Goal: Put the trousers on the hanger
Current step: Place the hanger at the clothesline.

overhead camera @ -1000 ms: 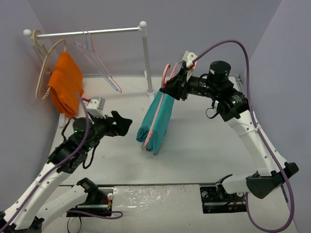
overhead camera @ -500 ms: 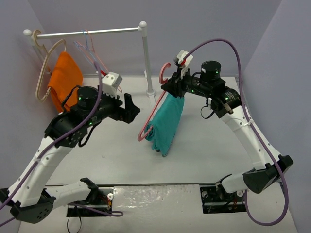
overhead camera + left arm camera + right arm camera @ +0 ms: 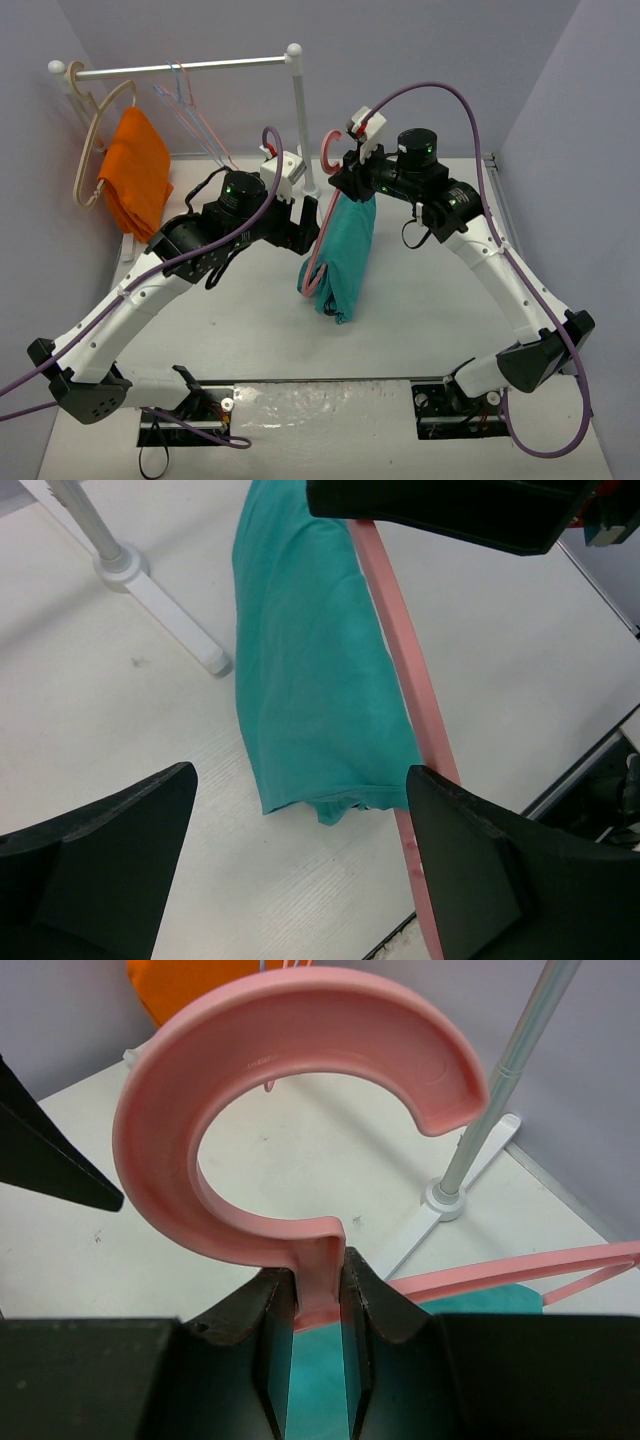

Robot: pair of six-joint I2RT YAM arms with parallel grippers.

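The teal-green trousers [image 3: 347,250] hang folded over the bar of the salmon-pink hanger [image 3: 318,262], held above the table. My right gripper [image 3: 347,186] is shut on the hanger's neck just under its hook [image 3: 300,1090], with the trousers [image 3: 315,1400] below the jaws. My right gripper [image 3: 318,1300] has both pads pressed against the neck. My left gripper [image 3: 306,232] is open and empty, just left of the trousers. In the left wrist view my left gripper [image 3: 300,860] frames the trousers' lower end [image 3: 310,660], and the hanger bar [image 3: 400,650] runs beside its right finger.
A white clothes rack [image 3: 180,68] stands at the back left with a thick beige hanger [image 3: 92,140], an orange cloth [image 3: 135,180] and thin pale hangers [image 3: 195,120]. Its upright post [image 3: 300,120] and foot [image 3: 150,590] stand close behind the trousers.
My left arm has swung up and to the right, bringing its open gripper close to the trousers. My right gripper has lowered the hanger and trousers slightly.
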